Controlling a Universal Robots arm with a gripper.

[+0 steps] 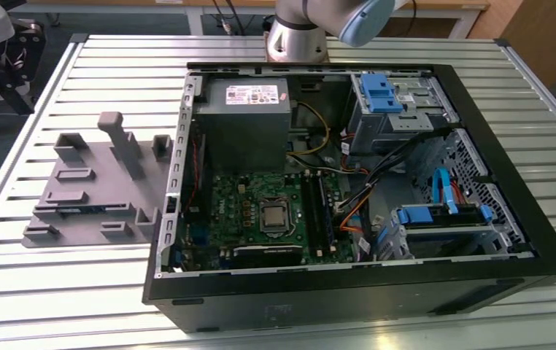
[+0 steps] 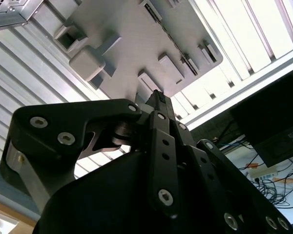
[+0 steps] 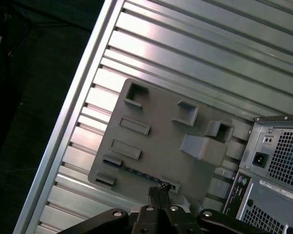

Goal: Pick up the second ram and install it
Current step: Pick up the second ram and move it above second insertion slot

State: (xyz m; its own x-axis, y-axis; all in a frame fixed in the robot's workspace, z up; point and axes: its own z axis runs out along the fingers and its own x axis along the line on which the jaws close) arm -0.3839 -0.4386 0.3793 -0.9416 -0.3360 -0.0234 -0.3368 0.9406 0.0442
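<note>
One slatted metal surface (image 1: 112,65) carries everything I am watching. On it, toward the exterior view's right, lies the open black computer case (image 1: 356,284). The green motherboard (image 1: 234,211) sits flat on the case's floor, with long black slots beside the processor socket. The arm's base (image 1: 295,40) stands at the far edge of the surface, behind the case.

Just beside the case, on the exterior view's left, sits the grey plastic fixture (image 1: 91,191) with its upright posts and shallow pockets. In both wrist views I see the gripper (image 3: 157,191) hanging above that fixture and apart from it. Its two slim fingers are pressed together with nothing between them.

The second ram (image 3: 136,170) is seated in a slot of the fixture, between two small end blocks. It runs along the fixture's edge nearest the exterior camera, where it shows as a thin green-blue strip. In the first wrist view the gripper lines up near one end of that strip, though I cannot tell how far above it.
</note>
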